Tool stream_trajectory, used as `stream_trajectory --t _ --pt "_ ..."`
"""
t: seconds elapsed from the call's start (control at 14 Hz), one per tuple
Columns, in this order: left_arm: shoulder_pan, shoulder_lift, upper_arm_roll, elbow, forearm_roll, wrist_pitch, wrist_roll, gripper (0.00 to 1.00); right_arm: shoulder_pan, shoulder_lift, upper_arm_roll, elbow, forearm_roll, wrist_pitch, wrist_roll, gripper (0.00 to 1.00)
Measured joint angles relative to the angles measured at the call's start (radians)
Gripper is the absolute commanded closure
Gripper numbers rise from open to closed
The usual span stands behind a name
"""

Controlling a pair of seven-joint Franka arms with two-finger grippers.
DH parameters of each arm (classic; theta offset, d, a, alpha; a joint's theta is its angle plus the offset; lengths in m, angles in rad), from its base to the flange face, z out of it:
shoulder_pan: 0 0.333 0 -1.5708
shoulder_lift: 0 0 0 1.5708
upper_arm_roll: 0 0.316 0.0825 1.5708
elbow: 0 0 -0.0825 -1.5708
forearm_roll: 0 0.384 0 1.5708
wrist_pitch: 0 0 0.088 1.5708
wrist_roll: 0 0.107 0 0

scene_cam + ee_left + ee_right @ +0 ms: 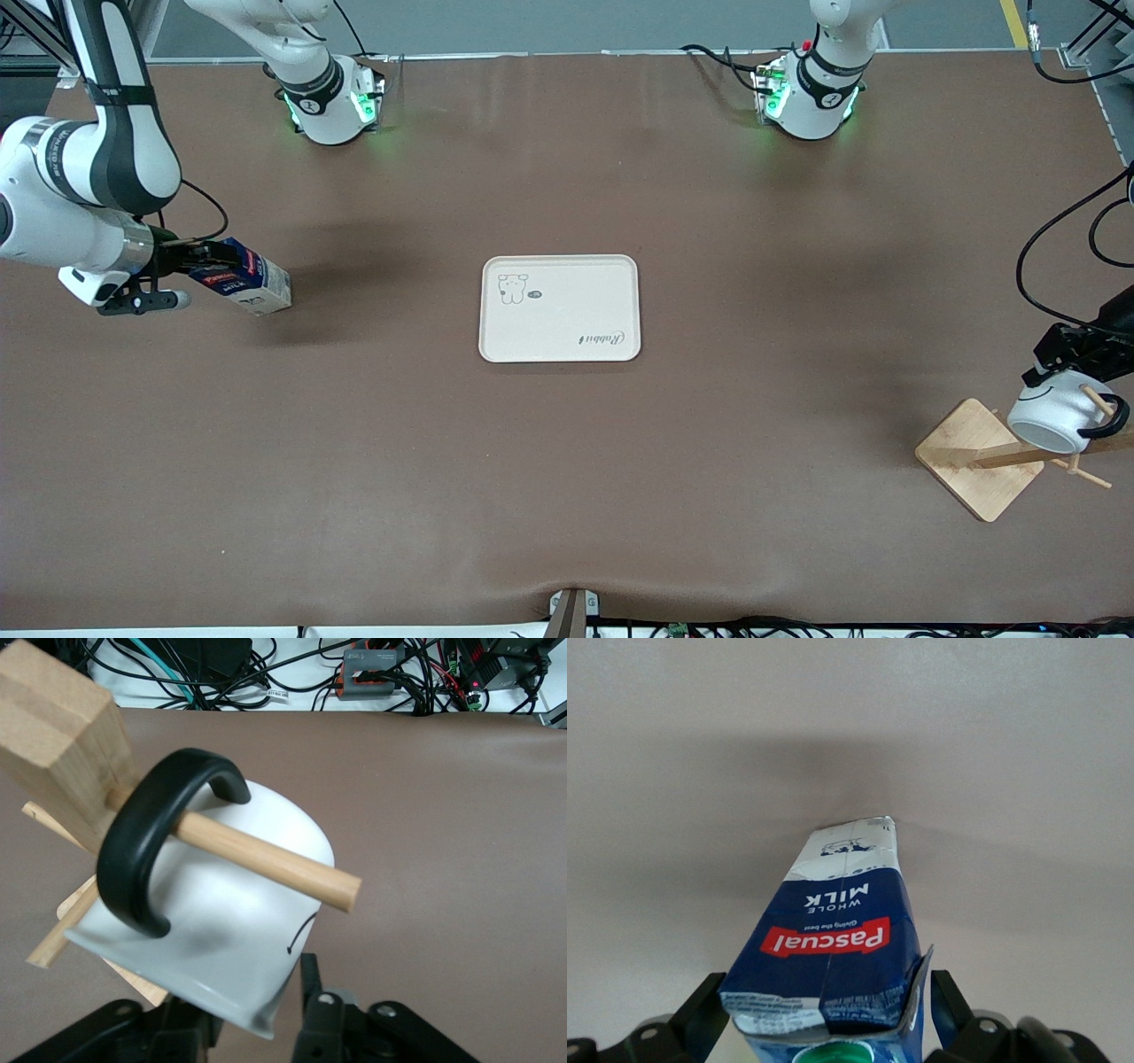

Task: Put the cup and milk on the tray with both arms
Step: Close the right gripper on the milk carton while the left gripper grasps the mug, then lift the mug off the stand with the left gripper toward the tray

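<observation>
My right gripper (199, 261) is open round the top of the dark-blue milk carton (252, 282), which stands on the table at the right arm's end. In the right wrist view the fingers flank the carton (833, 939), and its green cap (833, 1056) shows between them. My left gripper (1056, 379) is closing on the rim of the white cup (1052, 421), whose black handle (133, 859) still hangs round a wooden peg (266, 859) of the rack. One finger (312, 992) is beside the cup's wall (239, 904); the other is hidden. The cream tray (567, 301) lies mid-table.
The wooden rack with its square base (970, 456) stands at the left arm's end, nearer the front camera than the tray. Black cables (1045, 266) trail over the table edge by the left arm. Both arm bases stand along the table's back edge.
</observation>
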Motion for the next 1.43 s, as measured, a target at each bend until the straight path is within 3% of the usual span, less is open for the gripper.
stream_trajectory --t 0.14,0.29,0.43,0.79,1.43 --pt "0.000 0.000 -0.002 0.000 0.000 0.000 0.000 0.73 -0.002 0.000 -0.001 -0.021 -0.001 0.023 -0.001 0.06" --pt "0.000 0.000 -0.004 0.000 0.000 0.000 0.000 0.78 -0.002 0.000 -0.001 -0.026 -0.001 0.025 -0.001 0.41" --pt "0.000 0.000 -0.006 0.000 0.000 0.000 0.001 0.86 -0.002 -0.001 -0.001 -0.026 -0.003 0.025 -0.002 0.59" --pt "-0.002 -0.002 -0.019 0.003 -0.004 -0.005 0.008 1.00 -0.003 -0.006 -0.002 -0.026 -0.006 0.024 -0.002 0.61" --pt "-0.002 -0.043 -0.039 0.024 -0.003 -0.120 0.010 1.00 -0.011 -0.010 -0.006 -0.011 -0.006 -0.021 -0.002 0.65"
